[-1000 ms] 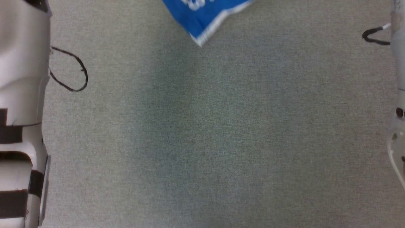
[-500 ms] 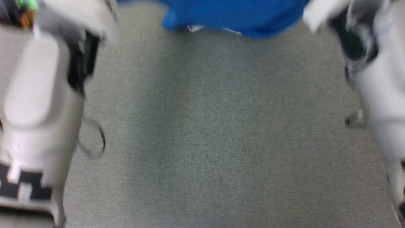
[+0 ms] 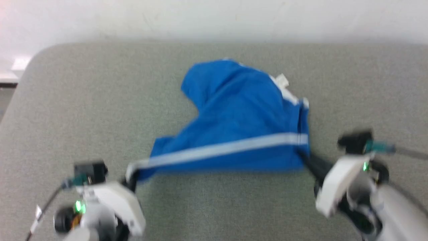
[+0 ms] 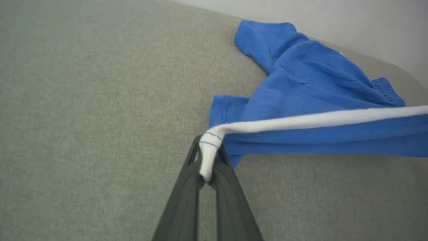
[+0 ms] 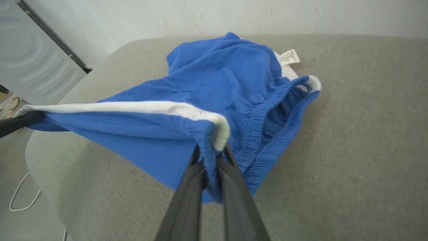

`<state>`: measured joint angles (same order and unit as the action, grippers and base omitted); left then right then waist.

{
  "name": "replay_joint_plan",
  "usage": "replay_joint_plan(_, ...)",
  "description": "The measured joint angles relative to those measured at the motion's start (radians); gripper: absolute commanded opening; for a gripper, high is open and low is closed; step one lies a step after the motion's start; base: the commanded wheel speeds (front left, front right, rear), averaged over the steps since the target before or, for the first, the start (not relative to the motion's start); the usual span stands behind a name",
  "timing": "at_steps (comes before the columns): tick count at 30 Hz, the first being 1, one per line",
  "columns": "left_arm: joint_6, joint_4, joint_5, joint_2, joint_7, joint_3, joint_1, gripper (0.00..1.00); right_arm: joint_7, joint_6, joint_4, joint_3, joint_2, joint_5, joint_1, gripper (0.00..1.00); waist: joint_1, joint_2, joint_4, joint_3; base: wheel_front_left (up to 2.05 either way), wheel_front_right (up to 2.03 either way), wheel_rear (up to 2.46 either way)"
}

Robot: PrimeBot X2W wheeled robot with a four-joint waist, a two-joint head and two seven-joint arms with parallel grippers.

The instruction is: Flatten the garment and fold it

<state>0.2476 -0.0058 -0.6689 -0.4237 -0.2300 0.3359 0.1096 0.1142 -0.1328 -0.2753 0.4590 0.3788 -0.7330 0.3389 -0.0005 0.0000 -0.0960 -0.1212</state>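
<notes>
garment [image 3: 240,117] lies on the grey counter [image 3: 234,207], with its far part heaped toward the wall [image 3: 214,16] and its near edge lifted off the surface. that near edge, marked by the white trim [image 4: 301,122], is stretched almost taut between your two hands. its long axis therefore runs left to right across your front, and in the head view it sits a little higher at the right end.

your left hand [image 4: 205,167] is clenched on the left end of the trim, where the white band bunches in its grip. your right hand [image 5: 212,150] is clenched on the other end, at the corner where the trim meets the gathered waistband [image 5: 267,134]. the bulk of the cloth lies beyond both hands, away from you, so neither arm is nearer; each has its own corner.

i judge the flattening step to be in hand. the coming move turns on holding that edge straight while you lay it down so the heaped far part spreads.

count: one garment, one white tag [image 5: 289,57] near the waistband, two hands, both grasping, and one counter.
</notes>
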Motion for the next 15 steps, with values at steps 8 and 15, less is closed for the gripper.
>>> replay_joint_plan(8,0.066,-0.067,-0.079,-0.055,-0.214,0.049,-0.245,0.00,0.212,0.000,0.068,0.023,0.059,0.073,-0.230,0.00,0.0001,0.0000,-0.007,0.085,0.00,0.00,0.00)
replay_joint_plan(15,0.091,-0.121,-0.083,-0.084,-0.260,0.057,-0.278,0.00,0.411,0.000,0.147,-0.037,0.054,0.065,-0.336,0.00,0.0002,0.0001,-0.014,0.116,0.00,0.00,0.00)
